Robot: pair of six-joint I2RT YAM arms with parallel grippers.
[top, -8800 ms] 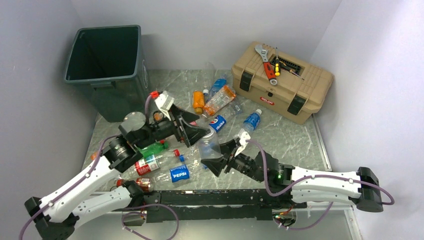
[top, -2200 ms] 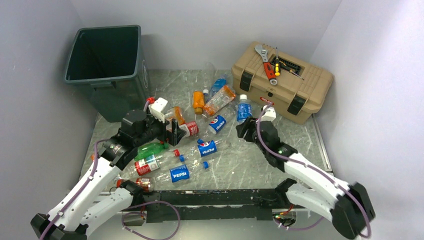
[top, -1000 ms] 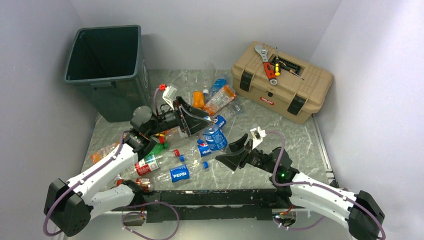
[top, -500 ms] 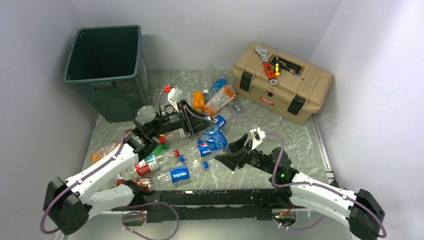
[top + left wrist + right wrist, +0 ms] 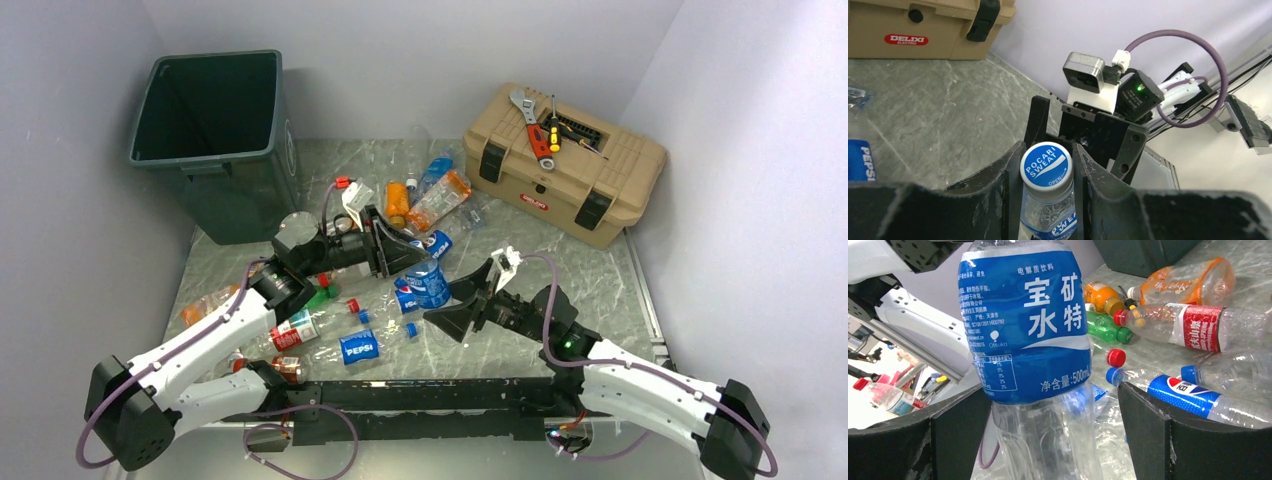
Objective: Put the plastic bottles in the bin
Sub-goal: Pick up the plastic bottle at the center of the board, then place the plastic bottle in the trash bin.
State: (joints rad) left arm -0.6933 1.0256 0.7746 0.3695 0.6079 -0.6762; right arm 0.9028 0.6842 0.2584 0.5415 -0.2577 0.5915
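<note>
The right hand (image 5: pixel 455 298) is spread wide, with a blue-labelled bottle (image 5: pixel 1028 325) standing untouched in its gap. That bottle is gripped at the cap end by the left hand (image 5: pixel 1046 167), closed narrowly on it over the counter (image 5: pixel 570 270). Other bottles (image 5: pixel 440 195) are strewn beyond. The bin (image 5: pixel 240 200) is set at the far left corner.

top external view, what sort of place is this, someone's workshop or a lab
Most likely a robot lab test cell, not a workshop: two arms bolted at the edge of a marble-patterned table, plain walls boxing it in, and staged plastic bottles, bin and toolbox.
</note>
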